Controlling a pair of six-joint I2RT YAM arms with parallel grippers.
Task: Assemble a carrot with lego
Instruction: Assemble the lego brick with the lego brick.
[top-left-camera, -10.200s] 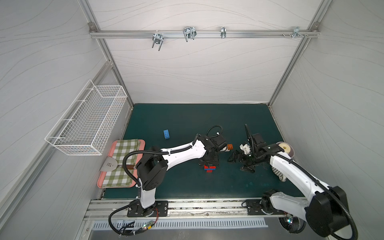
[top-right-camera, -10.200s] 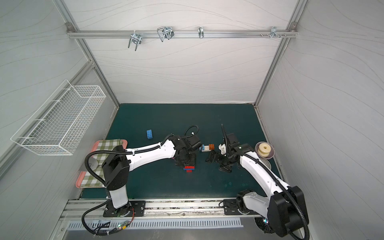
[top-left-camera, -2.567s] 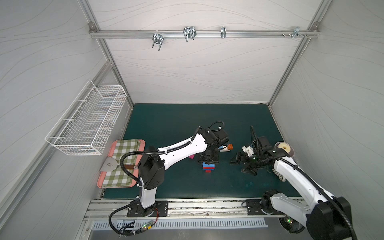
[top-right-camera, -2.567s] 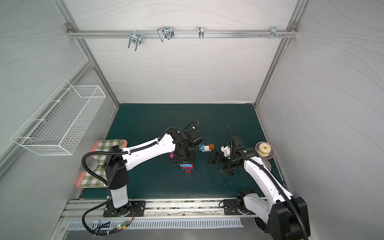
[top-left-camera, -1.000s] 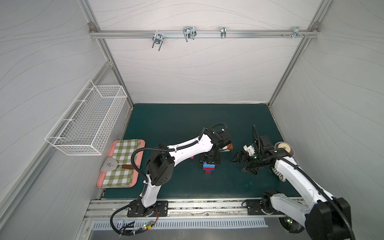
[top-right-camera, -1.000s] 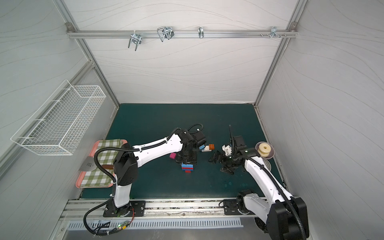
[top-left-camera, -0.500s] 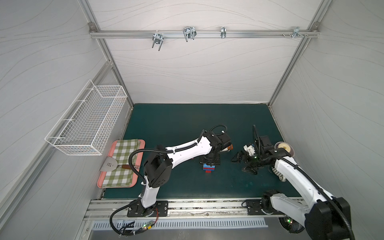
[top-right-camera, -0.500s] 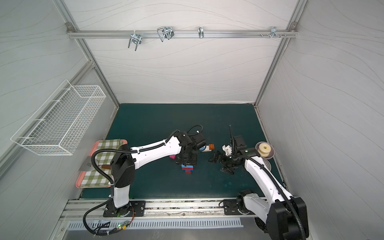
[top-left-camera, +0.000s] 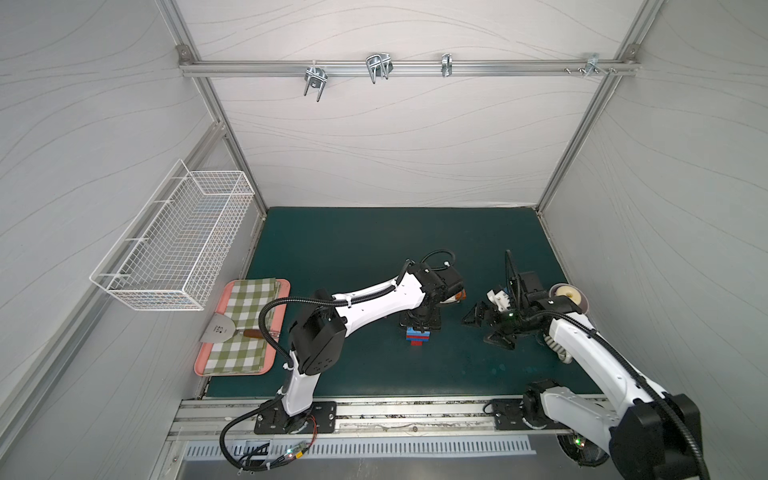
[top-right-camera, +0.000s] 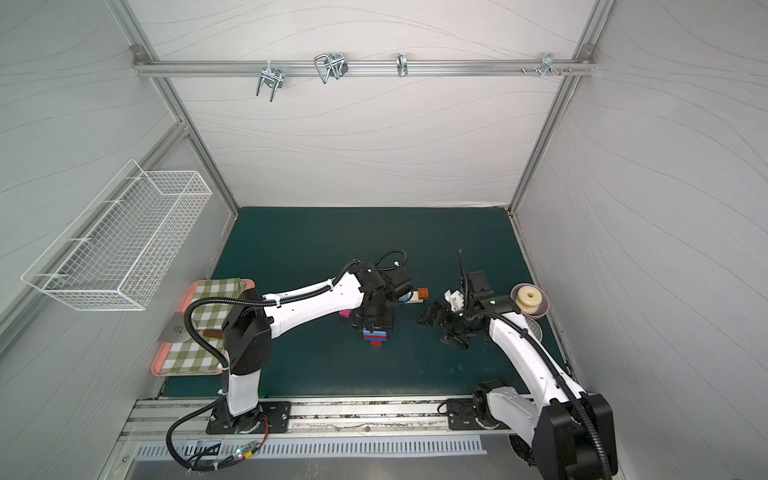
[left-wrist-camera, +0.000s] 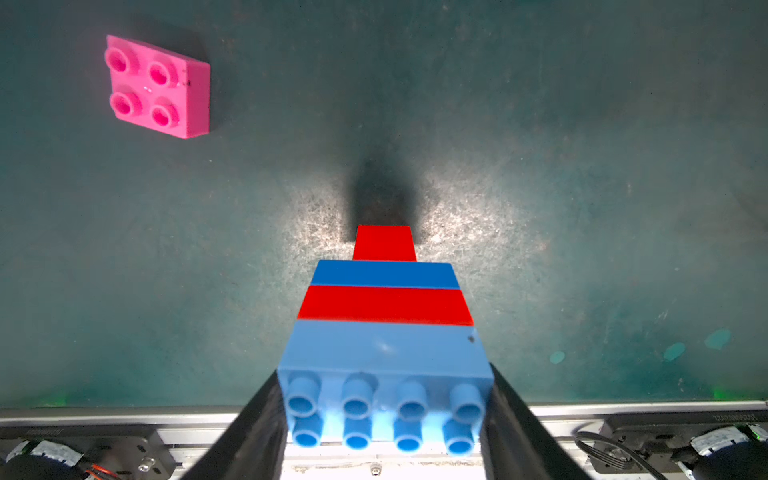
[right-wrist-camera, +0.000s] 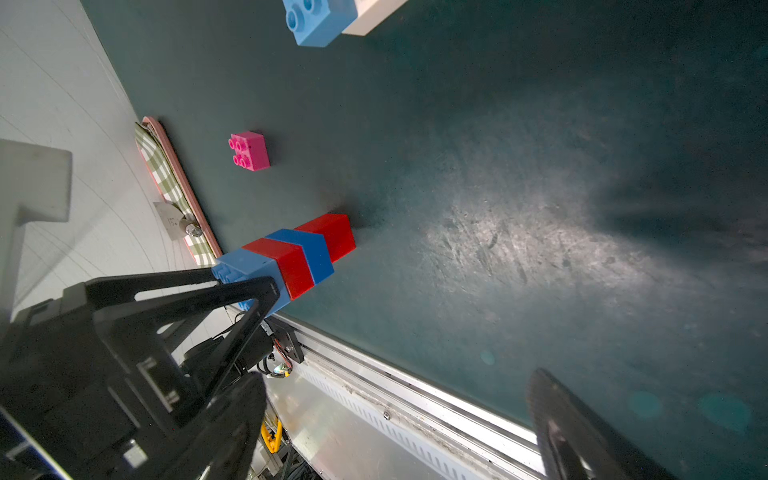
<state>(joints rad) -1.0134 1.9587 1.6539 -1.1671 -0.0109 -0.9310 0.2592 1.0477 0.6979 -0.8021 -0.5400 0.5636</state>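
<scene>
Gone from the far-left mat since ten seconds ago is the loose blue brick, and I note the left gripper half-open, clamped on the light-blue top brick of the carrot, which stands on its red tip mid-mat, while the right gripper gapes wide, empty.

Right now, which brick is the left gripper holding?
The eight-stud light-blue brick capping the red-and-blue stack: the left gripper pinches its sides. The pink brick and the smaller light-blue brick lie on the mat, untouched.
</scene>
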